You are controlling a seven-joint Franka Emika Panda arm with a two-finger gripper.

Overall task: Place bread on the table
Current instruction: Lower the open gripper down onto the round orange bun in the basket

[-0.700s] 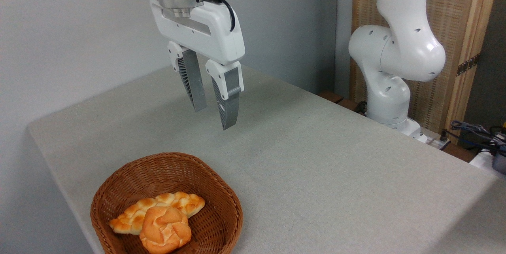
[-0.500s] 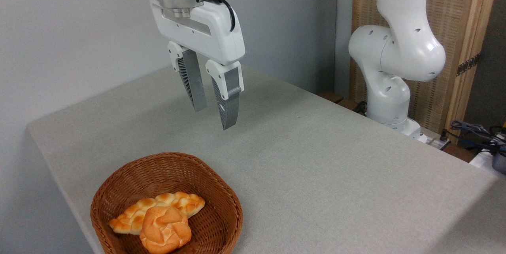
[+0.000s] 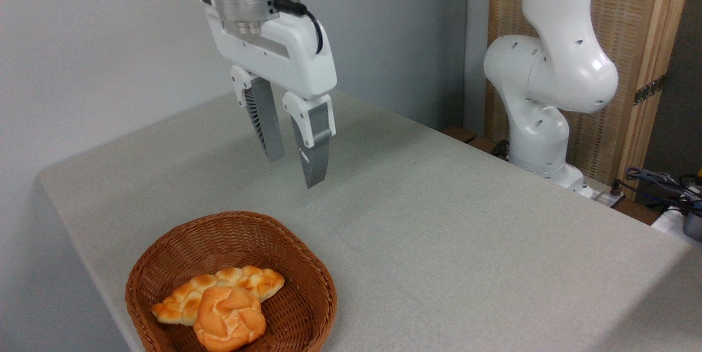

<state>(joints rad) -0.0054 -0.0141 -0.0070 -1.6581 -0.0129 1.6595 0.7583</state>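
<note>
Nearest the camera, below the claw and to its left, sits one wicker basket (image 3: 164,264) on the table (image 3: 466,231). It holds two breads: the roll (image 3: 229,319), round, knotted and deep orange, at the front, and one paler braided loaf (image 3: 219,289) just behind it, the two touching. Farther back, the claw (image 3: 296,168) hangs in the air above the table, well clear of the basket, pointing down with a slight tilt. Its two fingers (image 3: 310,146) are spread fully open and hold nothing. To its right and farther back stands the one arm's (image 3: 548,78) white base, at the table's far edge.
</note>
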